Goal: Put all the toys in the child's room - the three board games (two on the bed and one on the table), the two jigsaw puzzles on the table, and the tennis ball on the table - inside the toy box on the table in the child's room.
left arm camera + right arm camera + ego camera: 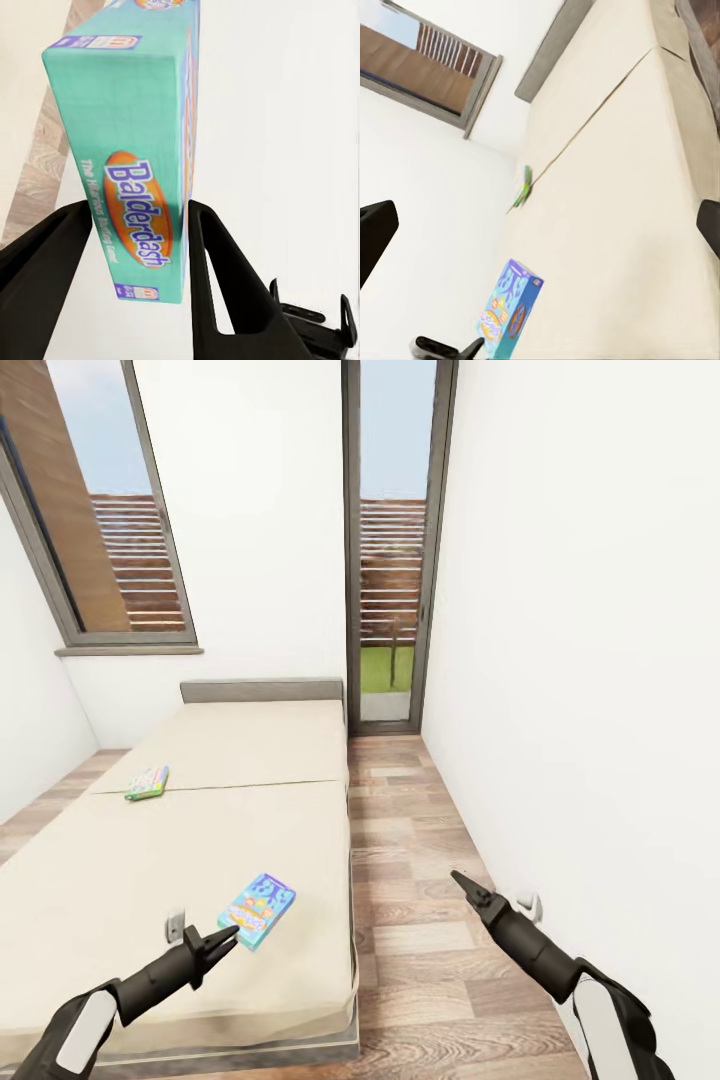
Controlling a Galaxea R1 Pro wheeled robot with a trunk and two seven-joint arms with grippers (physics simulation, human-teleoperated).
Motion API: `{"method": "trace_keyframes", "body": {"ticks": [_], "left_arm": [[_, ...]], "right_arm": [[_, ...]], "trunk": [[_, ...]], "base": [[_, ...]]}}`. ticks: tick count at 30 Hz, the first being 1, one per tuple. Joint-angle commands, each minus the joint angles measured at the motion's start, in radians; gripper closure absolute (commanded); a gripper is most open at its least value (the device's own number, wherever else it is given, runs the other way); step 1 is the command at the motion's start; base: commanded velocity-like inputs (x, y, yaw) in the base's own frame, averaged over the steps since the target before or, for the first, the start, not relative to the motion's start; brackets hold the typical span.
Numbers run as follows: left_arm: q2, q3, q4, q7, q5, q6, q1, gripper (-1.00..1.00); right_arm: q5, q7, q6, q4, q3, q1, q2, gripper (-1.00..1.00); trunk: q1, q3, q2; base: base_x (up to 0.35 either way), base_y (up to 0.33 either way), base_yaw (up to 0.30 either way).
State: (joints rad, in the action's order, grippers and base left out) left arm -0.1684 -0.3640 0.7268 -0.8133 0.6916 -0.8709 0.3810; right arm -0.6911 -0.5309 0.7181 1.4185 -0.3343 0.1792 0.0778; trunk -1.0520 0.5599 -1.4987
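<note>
The light blue board game (257, 910) is held above the bed (120, 860), long axis toward 1 o'clock (Balderdash); left gripper (222, 939) jaws closed on its end, right gripper (463, 883) wide open.

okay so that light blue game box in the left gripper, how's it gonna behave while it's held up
The light blue game box looks like a rigid flat carton, so probably stiff and light. Its printed faces seem smooth, so possibly slippery. The left gripper fingers flank one narrow end; it may pivot.

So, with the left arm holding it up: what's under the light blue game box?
The light blue game box is held above the bed's beige mattress, in the left tool. Whatever it covers stays hidden.
</note>
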Motion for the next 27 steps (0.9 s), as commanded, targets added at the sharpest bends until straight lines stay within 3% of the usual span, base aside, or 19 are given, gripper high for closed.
{"method": "trace_keyframes", "body": {"ticks": [1,27], "left_arm": [[-0.001,-0.001,0.0,-0.009,-0.002,-0.004,0.001,1.0],[-0.002,0.002,0.0,-0.032,-0.002,-0.002,0.001,1.0]], "right_arm": [[-0.003,-0.003,0.007,-0.006,-0.003,-0.005,0.001,-1.0],[-0.009,-0.006,0.011,-0.036,-0.001,-0.017,0.0,-1.0]], "trunk": [[0.0,0.001,-0.001],[0.0,0.001,-0.001]], "base": [[0.0,0.0,0.0],[0.0,0.0,0.0]]}}
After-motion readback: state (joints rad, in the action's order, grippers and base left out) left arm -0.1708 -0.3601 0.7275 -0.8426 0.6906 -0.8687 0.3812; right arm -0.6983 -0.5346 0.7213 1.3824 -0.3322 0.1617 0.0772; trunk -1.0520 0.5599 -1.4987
